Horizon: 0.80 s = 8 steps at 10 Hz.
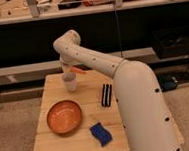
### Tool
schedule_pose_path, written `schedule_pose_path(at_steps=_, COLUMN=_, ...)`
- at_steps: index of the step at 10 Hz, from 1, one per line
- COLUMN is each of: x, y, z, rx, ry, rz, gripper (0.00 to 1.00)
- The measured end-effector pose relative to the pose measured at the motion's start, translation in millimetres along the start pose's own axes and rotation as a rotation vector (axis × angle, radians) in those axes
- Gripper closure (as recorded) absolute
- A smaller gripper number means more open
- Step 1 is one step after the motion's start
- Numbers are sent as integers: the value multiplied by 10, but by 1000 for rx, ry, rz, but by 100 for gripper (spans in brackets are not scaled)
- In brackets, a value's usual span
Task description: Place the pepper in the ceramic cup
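Note:
The whitish ceramic cup (69, 84) stands upright on the far left part of the wooden table (118, 133). My gripper (67, 71) hangs just above the cup's rim, at the end of the white arm that reaches across the table from the right. It is shut on the slim orange-red pepper (78, 70), which sticks out sideways to the right of the gripper, above and slightly right of the cup. The pepper is outside the cup.
A large round orange plate (65, 117) lies at the table's front left. A blue object (99, 133) lies near the front edge. A black ridged object (107, 95) lies mid-table beside the arm. Dark shelving stands behind the table.

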Motion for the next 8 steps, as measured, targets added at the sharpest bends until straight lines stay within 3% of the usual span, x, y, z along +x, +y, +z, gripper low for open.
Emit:
schedule_pose_path(at_steps=1, x=-1, y=-2, z=6, rx=1, ry=-1, rz=-1, gripper=97)
schedule_pose_path(at_steps=5, x=138, y=-69, z=-48, rx=20, ry=16, rz=-25, gripper=58)
schedule_pose_path(at_steps=8, x=118, y=-47, z=-83, rx=26, ry=35, rz=-17, gripper=55)
